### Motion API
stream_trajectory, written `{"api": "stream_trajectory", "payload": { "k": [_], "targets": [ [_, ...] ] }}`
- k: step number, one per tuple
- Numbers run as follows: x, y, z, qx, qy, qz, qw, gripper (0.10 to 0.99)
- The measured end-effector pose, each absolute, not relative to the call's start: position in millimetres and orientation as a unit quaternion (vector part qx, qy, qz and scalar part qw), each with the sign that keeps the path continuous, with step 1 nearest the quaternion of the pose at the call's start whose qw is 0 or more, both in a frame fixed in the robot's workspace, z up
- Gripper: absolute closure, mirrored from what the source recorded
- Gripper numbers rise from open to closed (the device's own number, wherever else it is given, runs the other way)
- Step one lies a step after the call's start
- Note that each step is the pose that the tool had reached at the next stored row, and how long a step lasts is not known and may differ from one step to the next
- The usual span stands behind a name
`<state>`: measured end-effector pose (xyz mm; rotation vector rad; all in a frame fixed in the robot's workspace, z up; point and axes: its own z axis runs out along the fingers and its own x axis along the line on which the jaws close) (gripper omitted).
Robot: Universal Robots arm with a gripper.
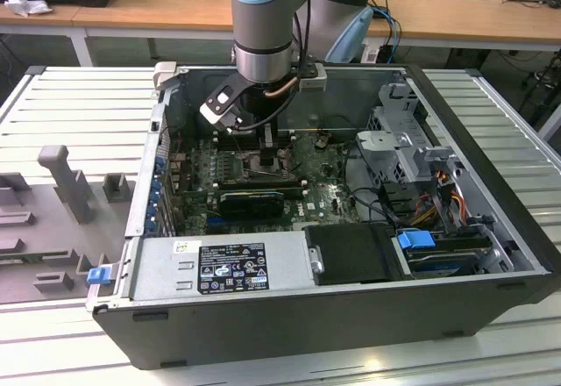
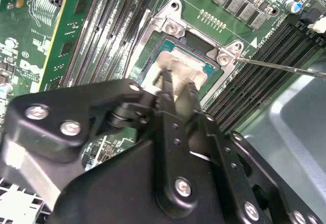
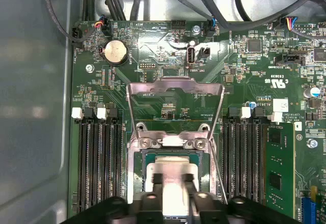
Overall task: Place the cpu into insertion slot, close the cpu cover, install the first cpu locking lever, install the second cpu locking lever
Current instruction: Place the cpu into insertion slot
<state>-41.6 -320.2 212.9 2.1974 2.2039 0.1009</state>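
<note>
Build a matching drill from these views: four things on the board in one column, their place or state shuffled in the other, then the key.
1. cpu
2. cpu cover
3. coin battery
4. memory slots

A. long, black, on both sides of the insertion slot
B. round, silvery, on the green board
C. at the insertion slot, under the gripper
D. swung open, clear of the insertion slot

Pairs: 1-C, 2-D, 3-B, 4-A
</note>
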Motion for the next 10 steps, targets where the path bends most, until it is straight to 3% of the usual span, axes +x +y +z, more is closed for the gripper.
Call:
{"api": "stream_trajectory", "payload": {
  "k": [2,4,5,10],
  "targets": [
    [-41.6,-320.3,214.7,0.706,0.708,0.032,0.014,0.925],
    [-41.6,-320.3,216.8,0.706,0.708,0.032,0.014,0.925],
    [-41.6,-320.3,217.7,0.706,0.708,0.032,0.014,0.980],
    [-41.6,-320.3,226.4,0.706,0.708,0.032,0.014,0.980]
  ]
}}
